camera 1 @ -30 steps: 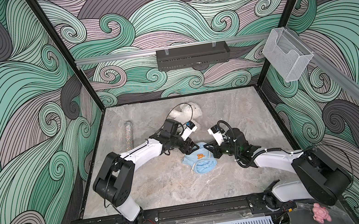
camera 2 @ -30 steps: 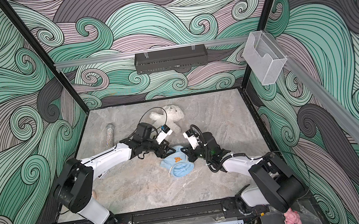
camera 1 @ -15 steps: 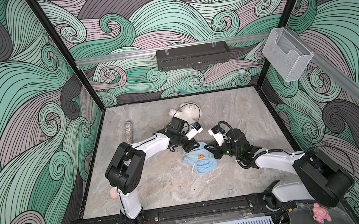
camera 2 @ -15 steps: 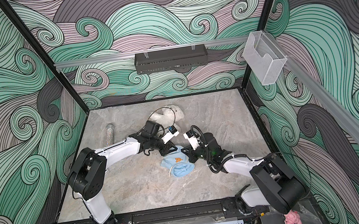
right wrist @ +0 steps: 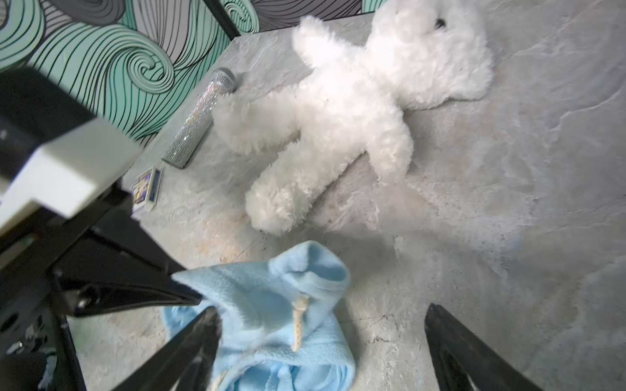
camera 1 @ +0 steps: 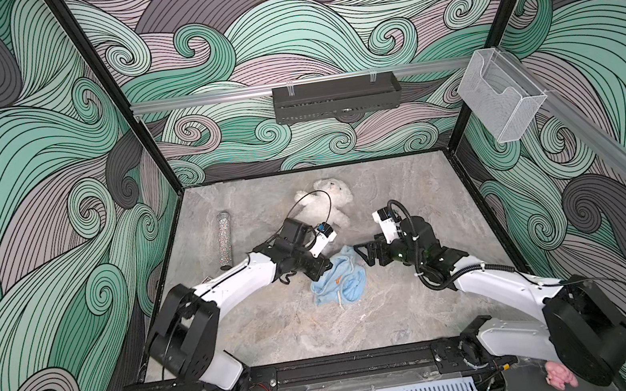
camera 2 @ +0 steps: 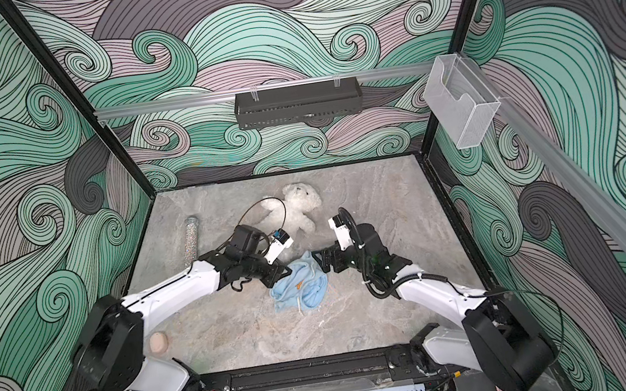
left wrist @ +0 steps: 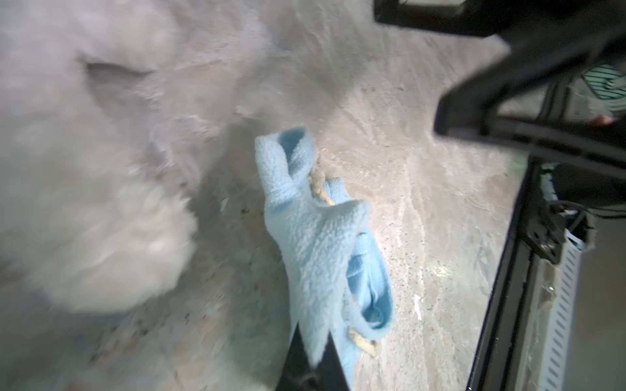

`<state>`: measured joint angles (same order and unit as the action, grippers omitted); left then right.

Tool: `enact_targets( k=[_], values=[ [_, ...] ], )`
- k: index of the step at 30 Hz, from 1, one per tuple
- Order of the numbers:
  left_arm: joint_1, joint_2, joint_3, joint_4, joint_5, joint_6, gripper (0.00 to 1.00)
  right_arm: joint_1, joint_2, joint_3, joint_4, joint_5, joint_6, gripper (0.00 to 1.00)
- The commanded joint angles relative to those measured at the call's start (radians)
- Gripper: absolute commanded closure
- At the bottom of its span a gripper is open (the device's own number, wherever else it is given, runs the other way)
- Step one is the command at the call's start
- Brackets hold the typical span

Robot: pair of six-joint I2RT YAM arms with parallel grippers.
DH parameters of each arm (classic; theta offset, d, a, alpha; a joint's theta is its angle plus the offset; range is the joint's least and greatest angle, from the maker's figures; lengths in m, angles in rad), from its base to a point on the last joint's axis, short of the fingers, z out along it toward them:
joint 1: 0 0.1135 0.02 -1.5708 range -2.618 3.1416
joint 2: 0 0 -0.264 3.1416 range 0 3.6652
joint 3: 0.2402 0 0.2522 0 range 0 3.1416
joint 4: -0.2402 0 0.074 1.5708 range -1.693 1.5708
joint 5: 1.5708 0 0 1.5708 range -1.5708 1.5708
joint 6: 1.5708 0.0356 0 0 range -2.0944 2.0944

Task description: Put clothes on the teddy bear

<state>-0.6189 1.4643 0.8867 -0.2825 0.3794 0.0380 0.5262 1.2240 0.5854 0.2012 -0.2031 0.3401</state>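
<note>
Teddy bear (camera 1: 327, 202): we see fluffy white plush, small dark eye, stubby limbs spread, lying flat at the table's (camera 1: 282, 335) rear middle.
Light blue hoodie (camera 1: 343, 280): crumpled fleece, cream drawstring, just in front of the bear, not touching.
Left gripper (camera 1: 317, 275): jaws clamped on the hoodie's edge.
Right gripper (camera 1: 363, 256): we see jaws spread wide beside the hoodie, gripping nothing.

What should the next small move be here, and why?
Probably the left gripper lifts the blue hoodie slightly off the table. It is shut on the hoodie's edge, the right gripper stands open holding nothing, and the teddy bear lies undressed just beyond.
</note>
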Motion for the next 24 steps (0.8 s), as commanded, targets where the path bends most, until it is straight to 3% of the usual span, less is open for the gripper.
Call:
enact_targets(
  k=[1, 11, 18, 21, 23, 24],
  values=[
    [0.022, -0.092, -0.052, -0.019, -0.213, -0.144, 1.0, 0.021, 0.081, 0.122, -0.108, 0.131, 0.11, 0.05],
    [0.037, -0.187, -0.162, -0.092, -0.34, -0.289, 1.0, 0.179, 0.506, 0.452, -0.154, 0.24, 0.236, 0.05],
    [0.046, -0.244, -0.237, -0.072, -0.383, -0.353, 1.0, 0.204, 0.745, 0.624, -0.164, 0.248, 0.248, 0.01],
    [0.053, -0.245, -0.238, -0.072, -0.41, -0.365, 1.0, 0.19, 0.803, 0.67, -0.185, 0.243, 0.224, 0.17],
    [0.064, -0.242, -0.238, -0.066, -0.432, -0.374, 1.0, 0.17, 0.792, 0.649, -0.194, 0.248, 0.194, 0.44],
    [0.07, -0.239, -0.236, -0.065, -0.439, -0.381, 1.0, 0.157, 0.776, 0.622, -0.197, 0.248, 0.184, 0.53]
  ],
)
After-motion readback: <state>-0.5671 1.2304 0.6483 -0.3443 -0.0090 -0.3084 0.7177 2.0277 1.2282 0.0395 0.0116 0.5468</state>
